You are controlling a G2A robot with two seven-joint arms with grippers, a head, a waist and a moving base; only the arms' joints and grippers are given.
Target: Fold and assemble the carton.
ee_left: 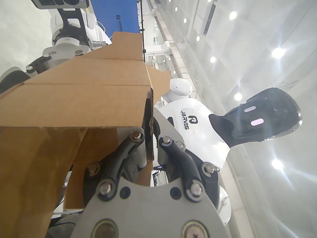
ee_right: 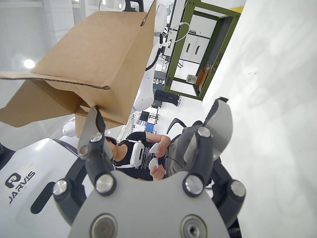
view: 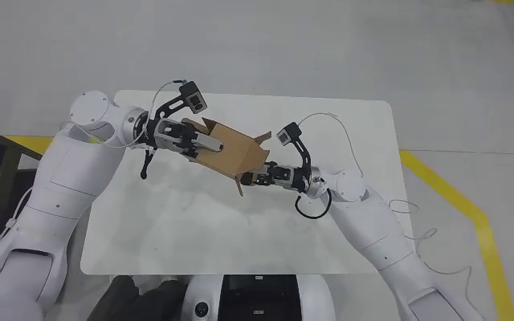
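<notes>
Desk: a white desk [view: 241, 233] with rounded corners. Both arms come in over it, one from its left side and one from its right.
Room: a pale grey floor [view: 321, 48] surrounds the desk, with yellow tape lines [view: 450, 193] beyond the left and right edges. The left wrist view looks up at a white ceiling with round ceiling lights [ee_left: 232, 15]. The right wrist view takes in a green-framed rack [ee_right: 218, 58] standing on the floor beyond the desk.
Carton: a brown corrugated cardboard carton [view: 233, 151], opened out into a box-shaped sleeve, with its end flaps still unfolded. It is held off the surface over the middle of the desk, nearer the far edge than the near edge. Its length slants from the far left toward the near right.
Left gripper: the left gripper [view: 205, 144] is at the carton's far-left end. In its own wrist view the left gripper [ee_left: 151, 134] has its fingers drawn narrow, pinching the raw edge of one wall of the carton [ee_left: 74, 100], with one finger on each face of the board.
Right gripper: the right gripper [view: 250, 178] is at the carton's near-right end, beside a hanging flap. In its wrist view the right gripper [ee_right: 156, 115] is spread wide and grips nothing. One fingertip [ee_right: 95, 115] touches the lower corner of the carton [ee_right: 99, 50], while the other finger stands well apart from the cardboard, on the desk's side.
</notes>
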